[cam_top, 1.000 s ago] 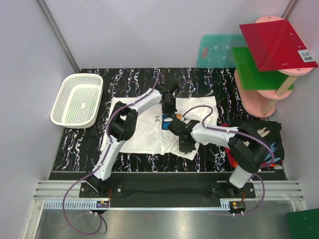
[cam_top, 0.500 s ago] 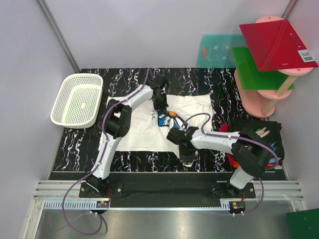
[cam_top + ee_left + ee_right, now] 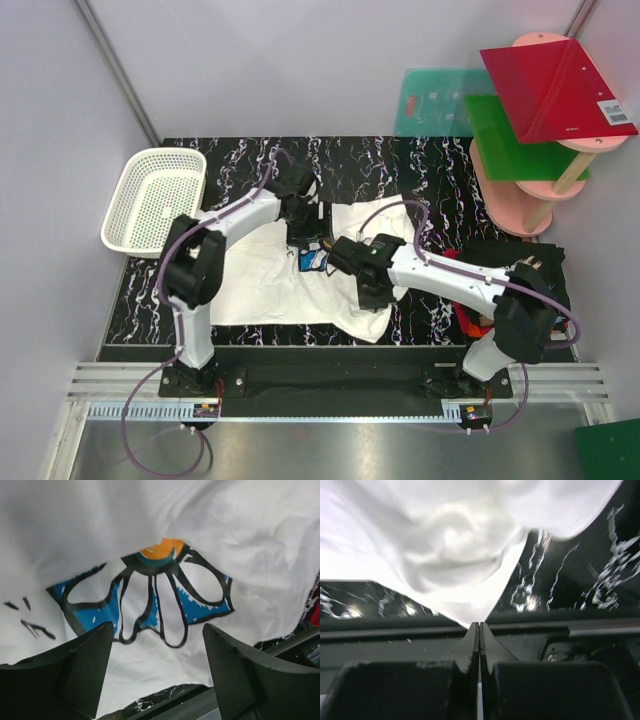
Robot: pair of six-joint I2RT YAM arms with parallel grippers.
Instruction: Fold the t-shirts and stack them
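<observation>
The white t-shirt (image 3: 255,285) with a blue daisy print (image 3: 312,260) lies partly folded on the black marbled table (image 3: 400,160). My left gripper (image 3: 304,232) hovers over the shirt's daisy print. In the left wrist view the left gripper (image 3: 157,627) is open just above the daisy (image 3: 155,595), holding nothing. My right gripper (image 3: 372,297) is at the shirt's near right corner. In the right wrist view the right gripper (image 3: 479,624) is shut and empty above a point of white cloth (image 3: 460,545). A black tee (image 3: 520,272) and a red-orange one (image 3: 464,318) lie at the right edge.
A white mesh basket (image 3: 155,200) stands at the table's back left. A pink rack (image 3: 545,190) with red and green boards stands beyond the right edge, a teal board (image 3: 440,100) against the back wall. The right arm's base partly covers the black tee.
The left gripper has opened and let go of the white shirt after carrying its edge leftward. The right gripper, still shut, has risen.
</observation>
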